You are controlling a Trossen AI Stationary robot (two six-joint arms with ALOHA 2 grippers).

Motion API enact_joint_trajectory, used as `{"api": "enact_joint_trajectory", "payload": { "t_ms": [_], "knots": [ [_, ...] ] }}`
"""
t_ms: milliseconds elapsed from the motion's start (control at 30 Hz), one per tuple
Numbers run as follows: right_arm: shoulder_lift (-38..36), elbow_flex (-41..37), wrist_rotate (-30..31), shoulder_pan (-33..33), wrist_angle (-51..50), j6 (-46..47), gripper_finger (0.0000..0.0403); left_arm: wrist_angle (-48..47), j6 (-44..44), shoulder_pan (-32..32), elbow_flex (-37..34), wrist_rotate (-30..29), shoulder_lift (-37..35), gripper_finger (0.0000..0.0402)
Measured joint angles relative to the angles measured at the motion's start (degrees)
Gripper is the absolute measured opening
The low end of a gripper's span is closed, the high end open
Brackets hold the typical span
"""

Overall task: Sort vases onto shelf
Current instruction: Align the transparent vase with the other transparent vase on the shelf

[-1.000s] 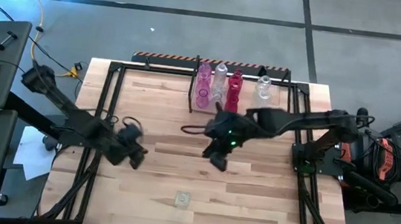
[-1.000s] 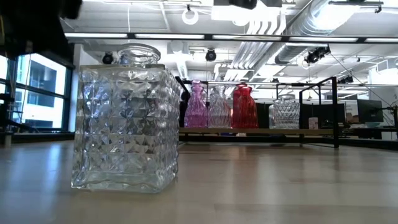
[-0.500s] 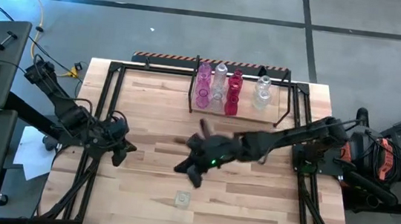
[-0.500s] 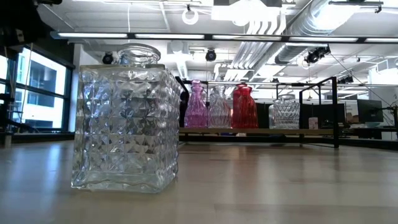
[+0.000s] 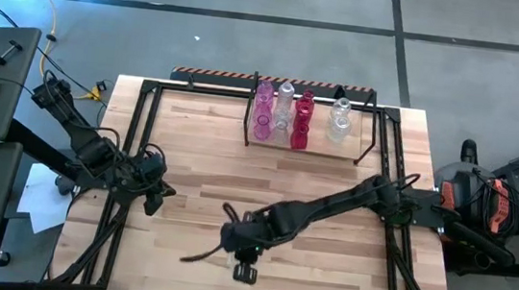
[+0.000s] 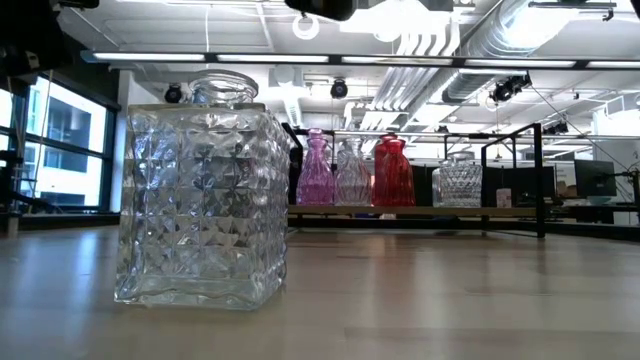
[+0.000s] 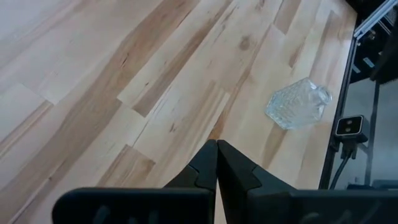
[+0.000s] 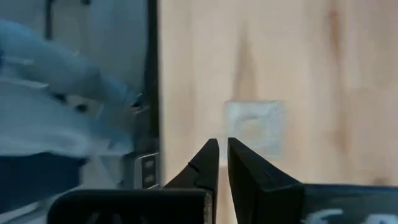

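A clear square cut-glass vase (image 6: 200,190) stands upright on its base near the table's near edge, also seen in the left wrist view (image 7: 298,102) and the right wrist view (image 8: 255,127). My right gripper (image 5: 244,271) hangs above it, hiding it in the high view. Its fingers (image 8: 222,144) are shut to a thin slit, short of the vase. The shelf (image 5: 356,150) stands at the far edge. On it stand a pink vase (image 5: 262,112), a clear one (image 5: 285,99), a red one (image 5: 302,116) and another clear one (image 5: 341,117). My left gripper (image 5: 153,192) waits shut at the table's left.
Black metal arm frames (image 5: 126,170) run along the table's left and right sides. A dark cable (image 5: 200,253) trails from the right arm over the near boards. A small camera (image 7: 348,127) sits at the near edge. Bare wood (image 5: 229,161) lies between shelf and clear vase.
My right gripper has swung from just in front of the shelf toward the table's near edge and down, ending over the clear square vase. My left gripper drew back toward the table's left edge, then kept still. No vase has moved.
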Motion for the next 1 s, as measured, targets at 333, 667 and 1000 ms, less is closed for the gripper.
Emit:
{"api": "enact_joint_trajectory", "payload": {
  "t_ms": [333, 667, 1000],
  "knots": [
    [1.9, 1.0, -1.3, -0.9, -1.6, 6.6, 0.0016, 0.0, 1.1, 0.0, 0.0, 0.1, 0.0, 0.0001],
    [2.0, -1.9, 0.5, -1.6, -0.3, 5.8, 0.0079, 0.0, 1.9, 0.0, 0.0, -1.5, 0.0, 0.0001],
    [2.0, -5.5, 0.5, -1.5, 2.6, 6.4, 0.0177, 0.0, 3.0, 0.0, 0.0, -1.6, 0.0, 0.0001]
  ]
}}
